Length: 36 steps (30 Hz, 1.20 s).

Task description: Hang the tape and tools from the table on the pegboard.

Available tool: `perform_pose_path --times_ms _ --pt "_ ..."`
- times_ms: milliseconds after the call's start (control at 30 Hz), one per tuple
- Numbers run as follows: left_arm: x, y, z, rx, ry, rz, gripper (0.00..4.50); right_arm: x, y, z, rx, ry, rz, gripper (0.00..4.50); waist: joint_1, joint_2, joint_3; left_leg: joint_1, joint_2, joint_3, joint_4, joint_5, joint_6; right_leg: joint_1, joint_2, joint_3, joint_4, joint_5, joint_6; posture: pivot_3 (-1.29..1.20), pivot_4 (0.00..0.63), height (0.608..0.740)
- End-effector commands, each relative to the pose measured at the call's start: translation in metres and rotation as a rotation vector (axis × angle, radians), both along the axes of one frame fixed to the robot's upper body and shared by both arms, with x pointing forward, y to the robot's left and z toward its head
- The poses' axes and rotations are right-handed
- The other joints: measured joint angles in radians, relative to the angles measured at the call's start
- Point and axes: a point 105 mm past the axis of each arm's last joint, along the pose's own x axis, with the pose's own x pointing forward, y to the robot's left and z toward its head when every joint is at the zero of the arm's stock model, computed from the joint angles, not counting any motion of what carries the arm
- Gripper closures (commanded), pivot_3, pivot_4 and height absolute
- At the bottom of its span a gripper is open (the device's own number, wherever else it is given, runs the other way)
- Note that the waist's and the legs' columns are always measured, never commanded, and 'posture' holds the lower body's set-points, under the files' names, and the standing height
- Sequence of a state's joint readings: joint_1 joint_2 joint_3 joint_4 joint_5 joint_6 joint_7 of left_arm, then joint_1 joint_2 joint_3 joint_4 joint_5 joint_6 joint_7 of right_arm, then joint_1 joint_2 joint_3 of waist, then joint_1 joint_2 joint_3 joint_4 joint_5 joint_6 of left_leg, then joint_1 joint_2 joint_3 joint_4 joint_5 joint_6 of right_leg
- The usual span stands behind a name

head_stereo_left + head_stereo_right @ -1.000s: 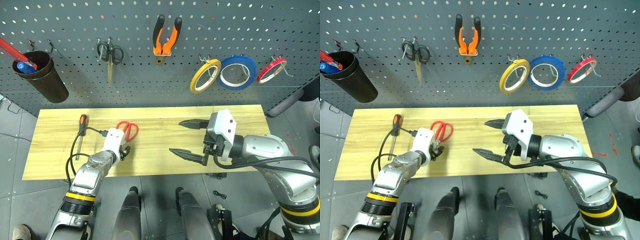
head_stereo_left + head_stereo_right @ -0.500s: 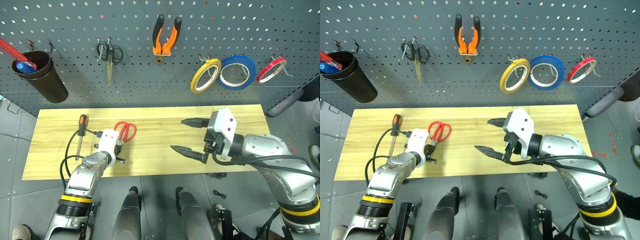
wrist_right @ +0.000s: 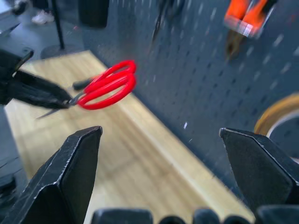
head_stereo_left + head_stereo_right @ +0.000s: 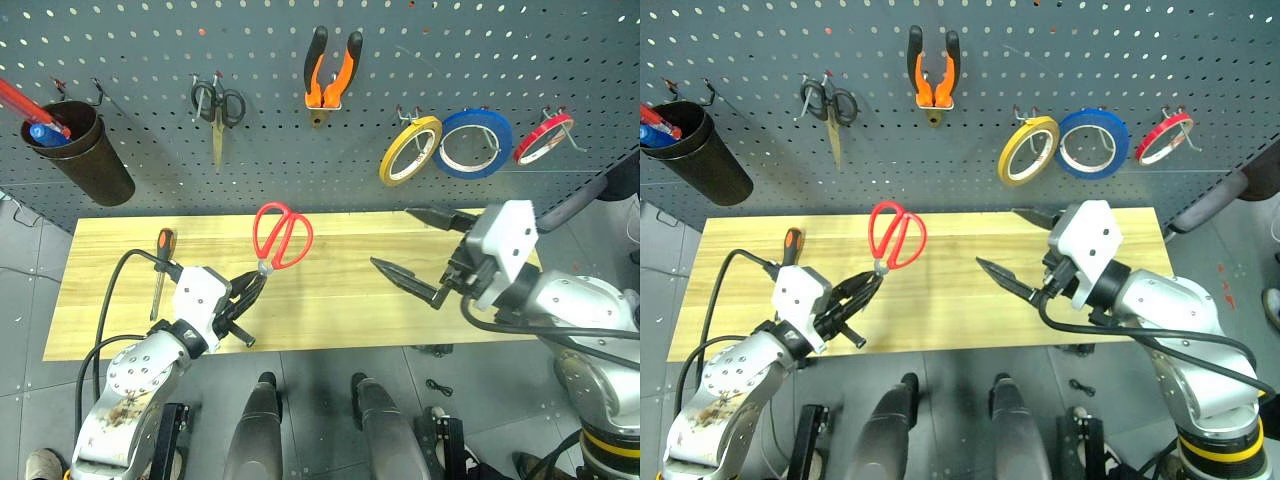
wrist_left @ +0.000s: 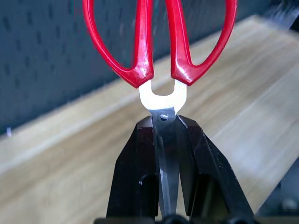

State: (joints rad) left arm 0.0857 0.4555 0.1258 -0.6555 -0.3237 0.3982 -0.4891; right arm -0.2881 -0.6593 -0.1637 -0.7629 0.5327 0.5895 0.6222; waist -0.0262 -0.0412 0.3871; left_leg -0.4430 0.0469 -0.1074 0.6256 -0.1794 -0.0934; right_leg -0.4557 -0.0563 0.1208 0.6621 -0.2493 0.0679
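Observation:
My left gripper (image 4: 250, 290) is shut on the blades of the red-handled scissors (image 4: 282, 235), which hang above the table (image 4: 330, 305) with their handles toward the pegboard (image 4: 150, 60). The left wrist view shows the black fingers (image 5: 140, 163) clamping the blades just below the pivot, with the scissors' red handles (image 5: 142, 51) beyond. The screwdriver (image 4: 160, 270) lies on the table's left end. The pliers (image 4: 333, 68) and the yellowish tape (image 4: 386, 172) hang on the pegboard. My right gripper (image 4: 390, 236) hovers open and empty above the table's right half.
Small black-handled scissors (image 4: 218, 105) hang left of the pliers. A blue roll (image 4: 478, 116) and a red roll (image 4: 520, 153) hang right of the tape. A dark cup (image 4: 85, 160) with pens hangs at far left. A black cable loops near the screwdriver.
My left gripper has shut on the scissors and lifted them off the table, handles now raised toward the pegboard. My right gripper rose and shifted right, still open.

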Motion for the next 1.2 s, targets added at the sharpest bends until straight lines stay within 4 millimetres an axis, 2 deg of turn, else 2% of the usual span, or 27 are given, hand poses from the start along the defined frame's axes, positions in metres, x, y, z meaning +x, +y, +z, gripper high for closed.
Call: perform_pose_path --times_ms 33,233,367,633,833,1033,1200 --pt "-0.008 0.0 0.028 -0.041 -0.133 0.006 4.38 -0.016 0.003 0.025 0.062 -0.101 0.042 0.0 -0.003 0.0 0.0 0.0 0.0 0.0 0.0 0.0 0.0 0.0 0.0 0.0 0.0 0.0 0.0 -0.04 0.41 0.74" --pt "0.0 0.002 0.065 -0.099 -0.275 0.087 4.38 -0.02 0.01 0.041 0.105 -0.126 0.095 0.0 -0.012 0.0 0.0 -0.001 0.0 0.0 0.001 0.0 0.0 0.0 0.0 0.0 0.0 0.001 0.0 -0.03 0.383 0.74" --pt "0.001 0.003 0.079 -0.112 -0.323 0.129 4.38 -0.023 0.017 0.045 0.134 -0.106 0.159 0.0 -0.019 0.0 0.0 -0.001 0.0 0.0 0.001 0.0 0.0 0.0 0.0 0.0 0.0 0.001 -0.001 -0.01 0.377 0.74" --pt "0.004 0.014 0.093 -0.127 -0.375 0.223 4.38 -0.027 0.025 0.065 0.181 -0.165 0.236 0.0 -0.017 0.0 -0.001 -0.001 0.0 0.0 0.002 0.0 0.001 0.0 0.0 -0.001 0.001 0.002 -0.001 0.0 0.353 0.74" --pt "-0.002 0.02 0.1 -0.112 -0.408 0.257 4.38 -0.026 0.031 0.084 0.241 -0.201 0.287 0.0 -0.017 0.0 -0.001 -0.001 0.0 0.0 0.002 0.0 0.001 0.0 0.0 -0.001 0.001 0.002 -0.001 0.02 0.351 0.74" --pt "0.004 0.029 0.098 -0.133 -0.382 0.323 4.38 -0.023 0.036 0.085 0.246 -0.197 0.312 0.0 -0.014 0.0 -0.001 -0.001 0.0 0.0 0.002 0.0 0.001 0.0 0.0 -0.001 0.002 0.003 -0.001 0.03 0.358 0.74" --pt "0.009 0.028 0.098 -0.126 -0.379 0.329 4.38 -0.018 0.037 0.085 0.238 -0.191 0.305 0.0 -0.013 0.0 -0.001 -0.001 0.0 0.0 0.003 0.0 0.001 0.0 0.0 -0.001 0.002 0.003 -0.001 0.03 0.358 0.74"
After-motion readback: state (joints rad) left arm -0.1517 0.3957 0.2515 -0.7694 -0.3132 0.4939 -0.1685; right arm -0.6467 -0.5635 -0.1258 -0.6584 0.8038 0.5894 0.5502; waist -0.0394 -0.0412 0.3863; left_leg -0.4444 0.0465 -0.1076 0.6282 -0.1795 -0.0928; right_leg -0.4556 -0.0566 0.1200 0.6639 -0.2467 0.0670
